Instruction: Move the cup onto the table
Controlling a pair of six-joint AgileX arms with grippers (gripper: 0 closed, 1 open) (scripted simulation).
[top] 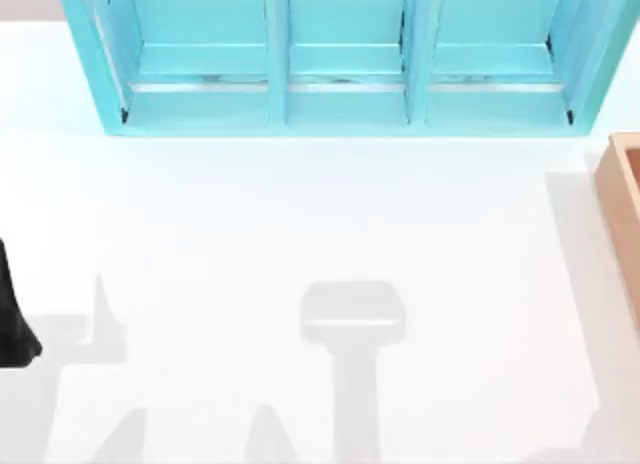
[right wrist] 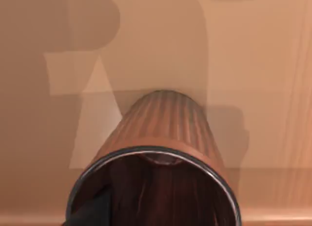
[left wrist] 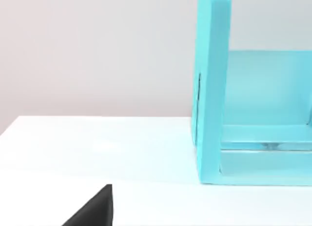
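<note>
The pinkish-brown ribbed cup [right wrist: 165, 123] is close under the right wrist camera, its dark open mouth facing the lens and its narrow end toward the tan wood behind it. A black part of my right gripper [right wrist: 92, 211] sits at the cup's rim, on the mouth side. Whether it grips the cup cannot be made out. The white table [top: 300, 214] spreads across the top view. My left arm [top: 12, 324] rests at the table's left edge, and a black tip of the left gripper [left wrist: 95, 209] shows low over the table.
A turquoise three-bay shelf unit [top: 340, 59] stands along the back of the table, and its side wall [left wrist: 212, 89] is ahead of the left wrist camera. A tan wooden box [top: 625, 199] sits at the right edge. Arm shadows fall on the table's front part.
</note>
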